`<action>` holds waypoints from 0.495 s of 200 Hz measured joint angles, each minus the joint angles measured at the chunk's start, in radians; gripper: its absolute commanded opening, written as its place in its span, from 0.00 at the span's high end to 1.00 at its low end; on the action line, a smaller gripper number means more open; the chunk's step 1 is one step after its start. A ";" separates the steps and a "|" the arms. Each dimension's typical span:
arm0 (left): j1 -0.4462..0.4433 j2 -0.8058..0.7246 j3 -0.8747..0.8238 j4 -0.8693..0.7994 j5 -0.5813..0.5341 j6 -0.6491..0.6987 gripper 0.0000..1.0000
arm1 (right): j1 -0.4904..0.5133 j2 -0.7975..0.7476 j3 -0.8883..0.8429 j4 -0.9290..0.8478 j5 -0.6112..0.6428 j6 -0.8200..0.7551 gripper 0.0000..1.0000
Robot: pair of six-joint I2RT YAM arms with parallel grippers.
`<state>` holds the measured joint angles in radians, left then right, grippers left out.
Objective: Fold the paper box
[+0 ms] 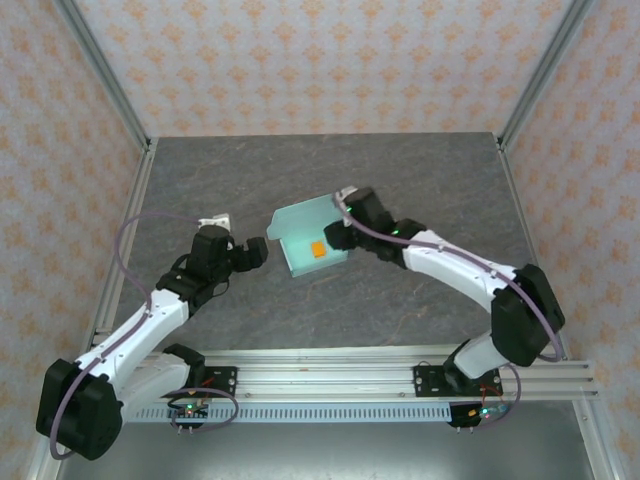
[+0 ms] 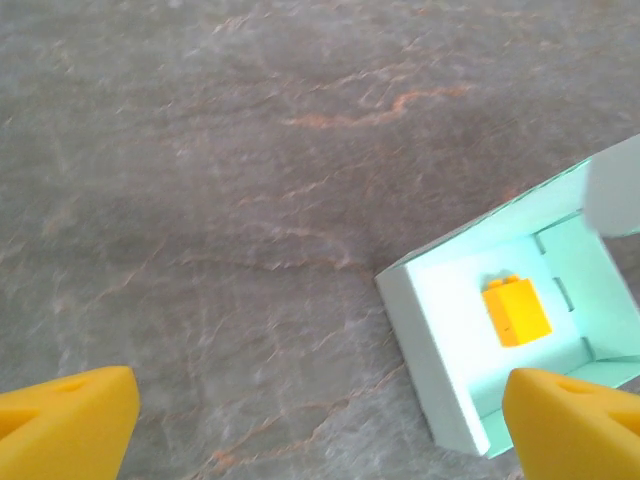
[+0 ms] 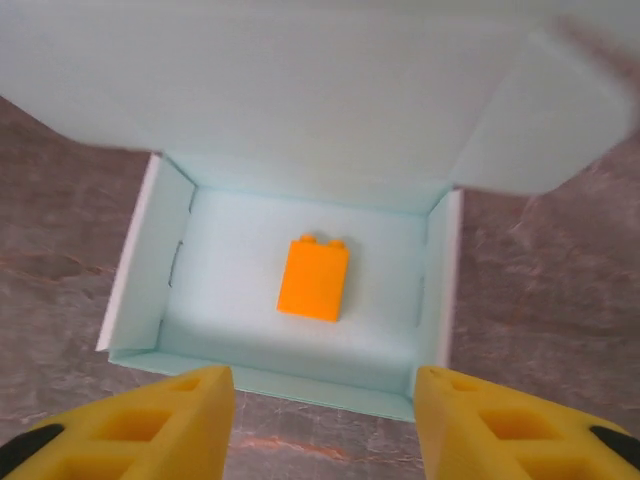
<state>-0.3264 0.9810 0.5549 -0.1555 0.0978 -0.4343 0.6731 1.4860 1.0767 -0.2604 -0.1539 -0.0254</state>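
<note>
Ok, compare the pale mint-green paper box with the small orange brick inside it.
The paper box is pale mint, the orange brick vivid. The box is open thin card; the brick a studded block. The box is far bigger, holding the brick. Both are rectangular.

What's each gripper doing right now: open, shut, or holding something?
Left gripper: open, holding nothing.
Right gripper: open, holding nothing, close by the box.
</note>
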 measured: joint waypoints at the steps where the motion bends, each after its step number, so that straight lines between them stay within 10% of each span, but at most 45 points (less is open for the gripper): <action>1: 0.000 0.003 0.000 0.006 0.003 0.003 0.06 | -0.011 -0.002 0.000 0.002 -0.006 -0.003 0.43; 43: 0.000 0.105 0.004 0.123 0.080 0.108 0.10 | -0.230 0.035 0.003 0.090 -0.203 -0.121 0.40; 99: 0.000 0.190 0.051 0.158 0.096 0.249 0.11 | -0.248 0.225 0.053 0.169 -0.357 -0.248 0.44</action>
<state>-0.3264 1.1709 0.6060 0.0021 0.1940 -0.1852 0.4255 1.7115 1.1301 -0.0917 -0.5114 -0.2729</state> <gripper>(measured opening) 0.895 0.576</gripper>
